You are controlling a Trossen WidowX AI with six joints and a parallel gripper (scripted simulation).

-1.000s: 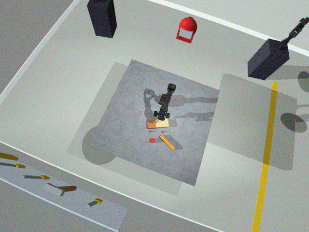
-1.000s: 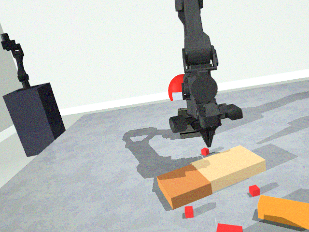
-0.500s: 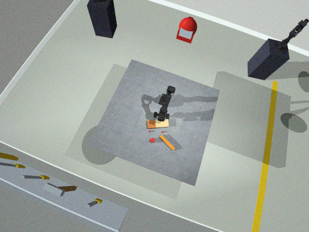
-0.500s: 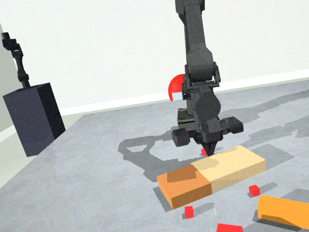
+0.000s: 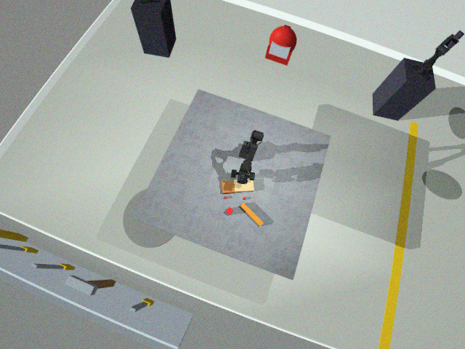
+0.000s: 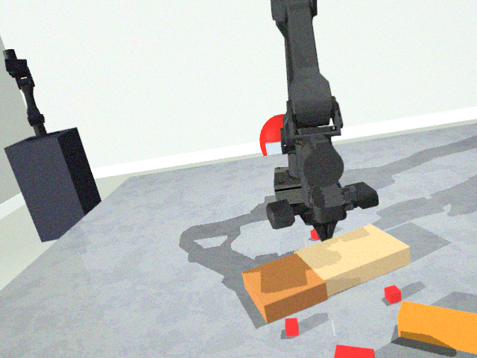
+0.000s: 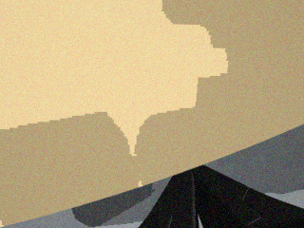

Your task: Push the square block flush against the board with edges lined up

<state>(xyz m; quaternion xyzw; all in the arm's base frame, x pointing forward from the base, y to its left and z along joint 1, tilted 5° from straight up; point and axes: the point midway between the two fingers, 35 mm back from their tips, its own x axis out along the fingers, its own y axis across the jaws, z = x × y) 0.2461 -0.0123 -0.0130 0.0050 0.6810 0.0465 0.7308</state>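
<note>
The square orange-brown block (image 5: pixel 227 187) (image 6: pixel 284 278) lies flat at the left end of the pale tan board (image 5: pixel 248 185) (image 6: pixel 366 254) (image 7: pixel 71 62). One whole side of the block touches that end, with no gap visible. Their long front and back edges look even or very nearly so. My gripper (image 6: pixel 326 239) (image 7: pixel 189 174) is shut and empty. Its tips are at the board's far long edge, to the right of the block, and in the wrist view they meet the edge line. Whether they touch the board cannot be told. The block is out of the wrist view.
Small red cubes (image 6: pixel 392 294) (image 6: pixel 291 327) lie just in front of the two parts, and another (image 6: pixel 314 234) lies behind. A larger red piece (image 5: pixel 229 211) (image 6: pixel 354 352) and an orange bar (image 5: pixel 251 214) (image 6: pixel 437 325) lie farther in front.
</note>
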